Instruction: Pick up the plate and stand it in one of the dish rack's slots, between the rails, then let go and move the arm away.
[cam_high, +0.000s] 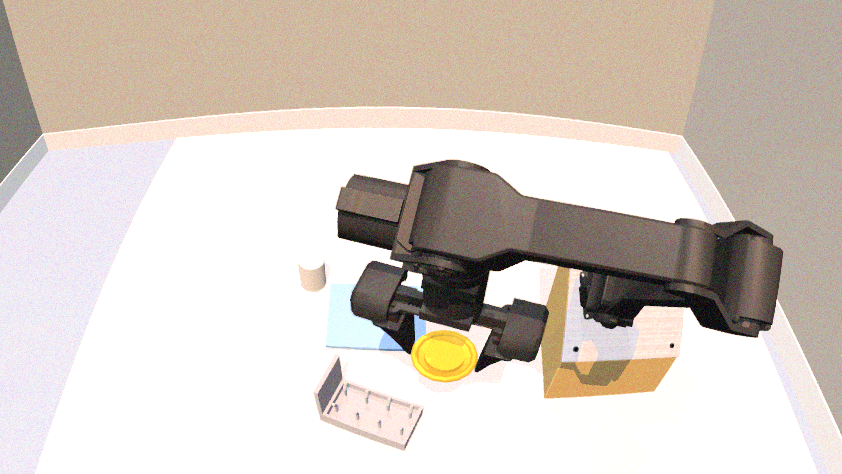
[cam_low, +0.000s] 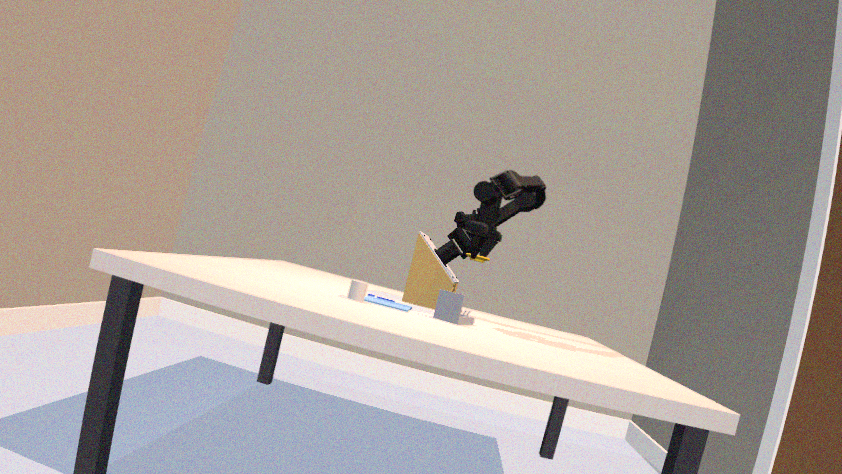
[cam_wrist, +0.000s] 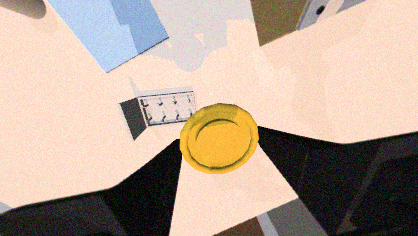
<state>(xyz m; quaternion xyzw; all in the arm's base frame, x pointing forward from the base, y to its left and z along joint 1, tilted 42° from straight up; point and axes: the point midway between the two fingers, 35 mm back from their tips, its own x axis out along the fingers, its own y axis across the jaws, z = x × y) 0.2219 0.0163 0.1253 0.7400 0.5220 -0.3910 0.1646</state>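
Note:
The yellow plate (cam_high: 444, 355) (cam_low: 478, 257) (cam_wrist: 220, 142) is held roughly level, high above the table. My gripper (cam_high: 446, 358) (cam_wrist: 218, 136) is shut on it, with one finger at each side of the rim. The pale dish rack (cam_high: 365, 429) (cam_low: 465, 320) (cam_wrist: 170, 122) stands on the table with its short rails in rows and a tall grey end wall at its left end in the top view. In that view the plate is behind and to the right of the rack. In the wrist view the plate's edge just covers the rack's near right corner.
A light blue mat (cam_high: 353, 320) (cam_low: 385, 303) (cam_wrist: 107, 35) lies behind the rack. A pale cup (cam_high: 312, 275) (cam_low: 357, 290) stands at the mat's back left. A large orange-sided box with a sloping top (cam_high: 606, 376) (cam_low: 425, 276) stands right of the gripper, under the arm.

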